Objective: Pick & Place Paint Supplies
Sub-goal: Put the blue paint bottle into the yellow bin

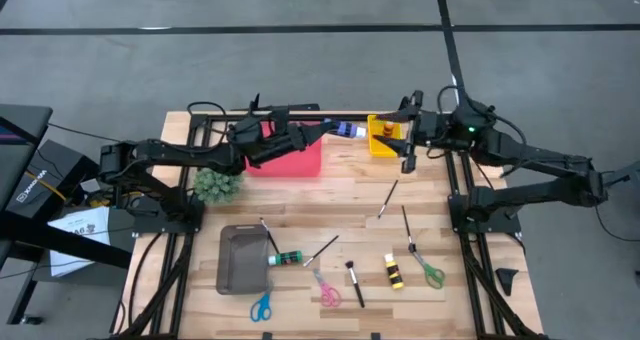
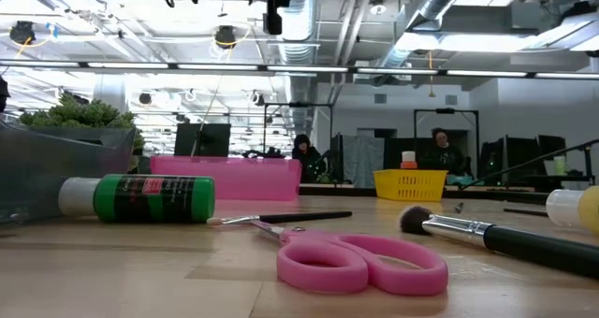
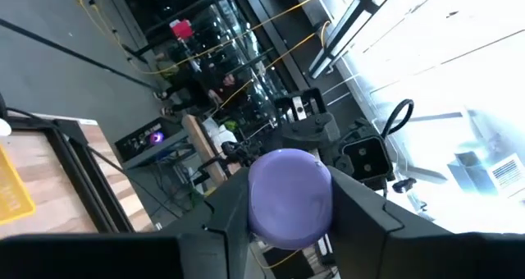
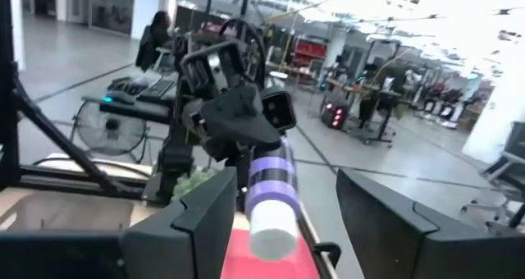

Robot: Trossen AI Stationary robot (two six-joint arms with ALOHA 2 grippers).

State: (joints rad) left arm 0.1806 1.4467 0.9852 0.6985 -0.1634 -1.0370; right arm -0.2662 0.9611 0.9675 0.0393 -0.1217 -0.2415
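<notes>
bench (image 1: pixel 430 310): wooden top carrying everything below.
pink bin (image 1: pixel 295 158): at the far edge, partly under the left arm.
grey tray (image 1: pixel 240 260): near the front left, with the fuzzy green tuft (image 1: pixel 216 185) behind it.
yellow basket (image 1: pixel 383 137): at the far edge, just beside the right gripper.
left gripper (image 1: pixel 326 130): raised over the far edge between pink bin and yellow basket, closed on the purple paint bottle (image 3: pixel 289 198), whose white-capped end points toward the basket.
right gripper (image 1: pixel 408 152): beside the yellow basket, fingers apart, holding nothing, facing the purple bottle.
green paint bottle (image 1: pixel 286 257): lying on its side beside the grey tray.
yellow-and-black bottle (image 1: pixel 394 271): lying at the front right.
scissors: blue pair (image 1: pixel 261 306), pink pair (image 1: pixel 327 292), green pair (image 1: pixel 430 272) along the front.
paintbrushes: thin brush (image 1: pixel 387 199) mid-bench, thick brush (image 1: pixel 354 283) by the pink scissors.
</notes>
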